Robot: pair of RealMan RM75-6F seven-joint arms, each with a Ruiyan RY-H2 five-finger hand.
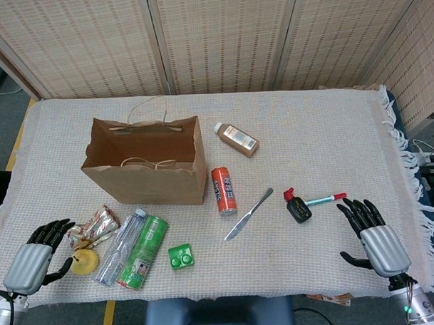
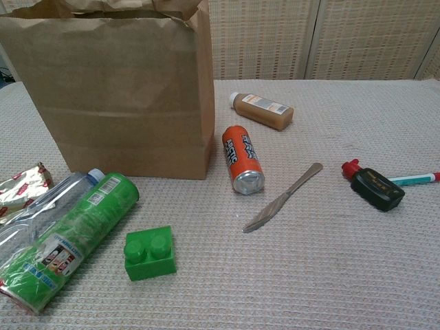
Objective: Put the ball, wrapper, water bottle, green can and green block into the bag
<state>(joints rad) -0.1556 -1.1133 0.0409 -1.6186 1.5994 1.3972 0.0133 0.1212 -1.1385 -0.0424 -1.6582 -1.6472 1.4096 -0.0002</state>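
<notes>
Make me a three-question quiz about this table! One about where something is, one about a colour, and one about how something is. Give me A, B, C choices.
1. Where is the green block?
A. Inside the paper bag
B. On the table, right of the green can
C. In the right hand

2. What colour is the can lying next to the knife?
A. Orange
B. Blue
C. Purple

3. How is the water bottle?
A. Standing upright
B. Held in the left hand
C. Lying on its side

Answers:
1. B, the block sits on the cloth beside the green can, outside the bag.
2. A, that can is orange with a silver end.
3. C, the bottle lies flat against the green can, and both hands hold nothing.
</notes>
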